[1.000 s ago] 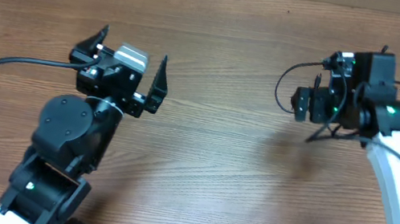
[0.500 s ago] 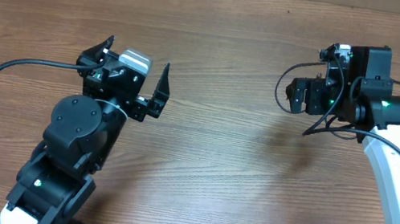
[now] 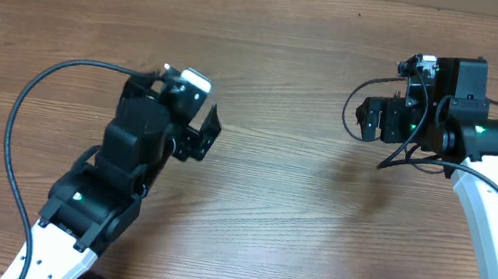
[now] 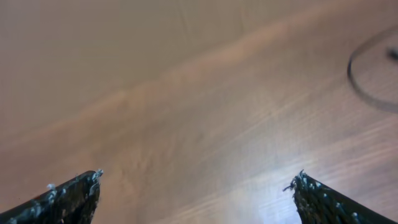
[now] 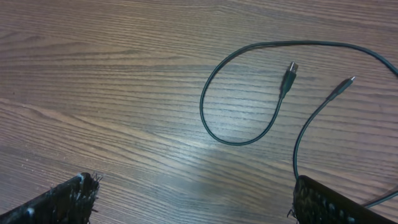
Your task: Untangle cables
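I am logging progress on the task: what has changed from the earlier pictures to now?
The left gripper swung to its right, toward the middle, its jaws open and empty. The right gripper shifted slightly toward the far edge early on, then held still, open above the cables. The cables lie as before, and nothing was gripped.

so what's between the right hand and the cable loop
Only bare wooden table. The right wrist view shows nothing else between the open right hand and the cable loop.
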Robot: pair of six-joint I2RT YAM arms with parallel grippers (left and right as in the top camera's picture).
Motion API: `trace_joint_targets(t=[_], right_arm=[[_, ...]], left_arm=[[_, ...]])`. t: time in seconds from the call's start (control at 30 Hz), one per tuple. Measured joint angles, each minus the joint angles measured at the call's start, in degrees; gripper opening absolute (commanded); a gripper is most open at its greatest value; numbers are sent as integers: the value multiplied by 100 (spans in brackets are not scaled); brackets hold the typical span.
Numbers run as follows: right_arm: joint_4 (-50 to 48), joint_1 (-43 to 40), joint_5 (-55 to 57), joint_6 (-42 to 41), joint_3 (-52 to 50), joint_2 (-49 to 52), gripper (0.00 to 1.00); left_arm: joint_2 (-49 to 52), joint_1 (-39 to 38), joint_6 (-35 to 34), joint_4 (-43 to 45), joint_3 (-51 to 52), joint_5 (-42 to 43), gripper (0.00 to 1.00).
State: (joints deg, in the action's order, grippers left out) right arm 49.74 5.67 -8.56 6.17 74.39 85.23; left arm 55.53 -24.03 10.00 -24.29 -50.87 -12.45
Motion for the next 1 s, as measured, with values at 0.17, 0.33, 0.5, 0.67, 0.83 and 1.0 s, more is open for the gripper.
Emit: trace_joint_targets(t=[0.17,0.33,0.5,0.67,0.83,1.0], right_arm=[[0,0,-4,-2,0,0,100],[0,0,-2,-2,0,0,100],[2,0,-2,0,0,0,100],[2,0,0,2,0,0,100],[0,0,0,0,0,0,100],[0,0,0,-2,0,0,100]], left_arm=[[0,0,-2,-844,7,4,99],[0,0,-4,-1432,9,4,100],[0,0,-2,-1585,7,2,100],[0,0,-2,-1604,9,2,100],[0,0,-2,-1604,9,2,100],[0,0,-2,-1604,9,2,99]])
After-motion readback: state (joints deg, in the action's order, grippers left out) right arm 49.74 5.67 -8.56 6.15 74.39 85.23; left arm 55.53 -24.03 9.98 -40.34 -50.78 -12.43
